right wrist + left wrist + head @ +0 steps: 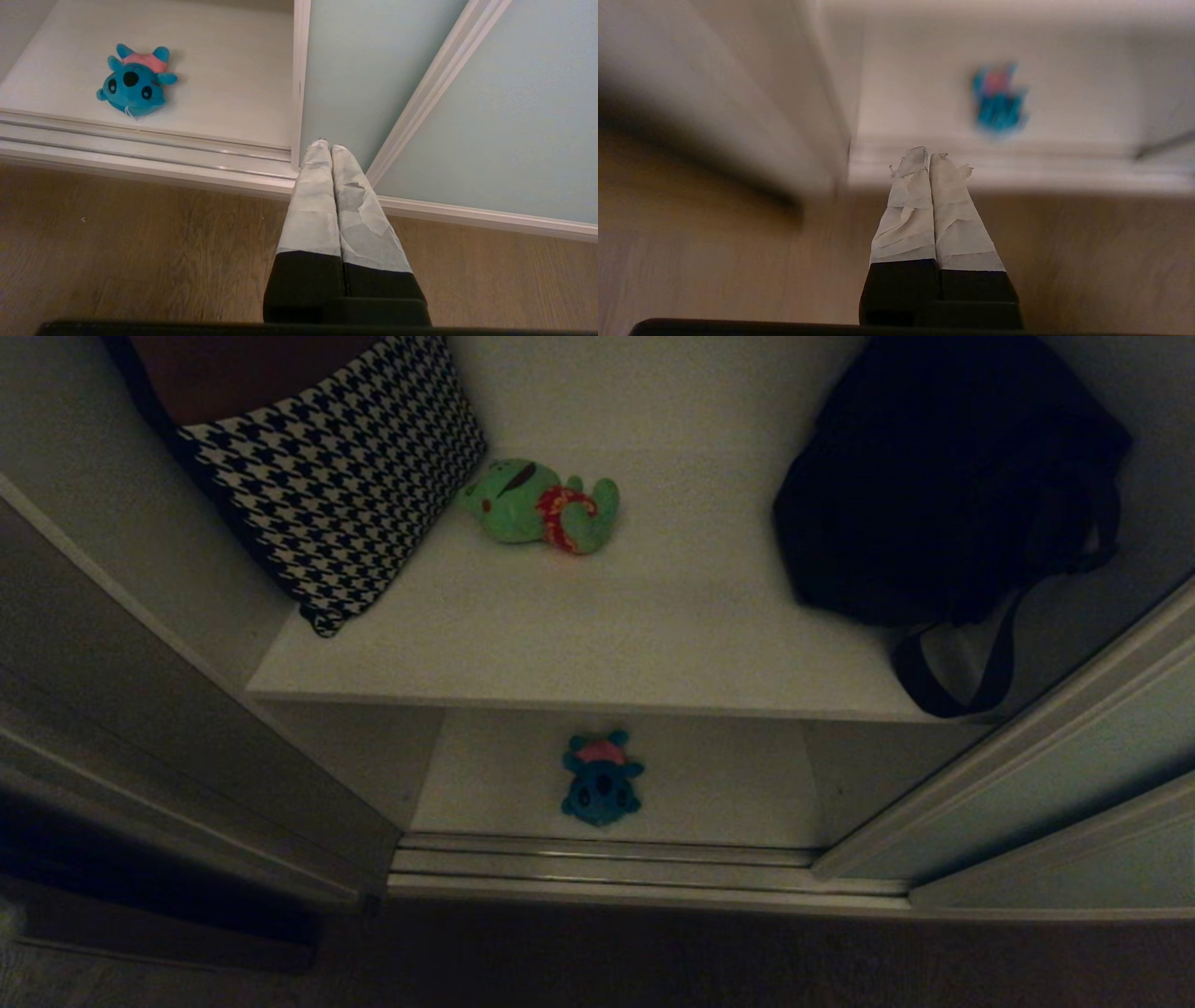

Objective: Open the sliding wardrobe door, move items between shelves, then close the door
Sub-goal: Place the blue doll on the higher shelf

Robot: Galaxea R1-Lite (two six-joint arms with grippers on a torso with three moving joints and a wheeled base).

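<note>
Head view shows neither arm. Nearest is the wooden floor (140, 261), then the metal door track (644, 868) along the wardrobe's foot. The left gripper (930, 156) hangs over the floor just short of the track, its taped fingers (908, 219) pressed together with nothing between them. The right gripper (325, 145) hangs over the floor near the door's edge, fingers likewise pressed together and empty. The sliding door (1055, 775) stands on the right, leaving the wardrobe open. Past the track, the blue toy (600, 779) lies on the lower shelf (728, 784), near its front and about mid-width. Farther up, the upper shelf (653, 635) carries the green toy (541, 506) toward its back, the houndstooth cushion (336, 476) just left of it, and the black bag (943, 485) well apart on the right.
</note>
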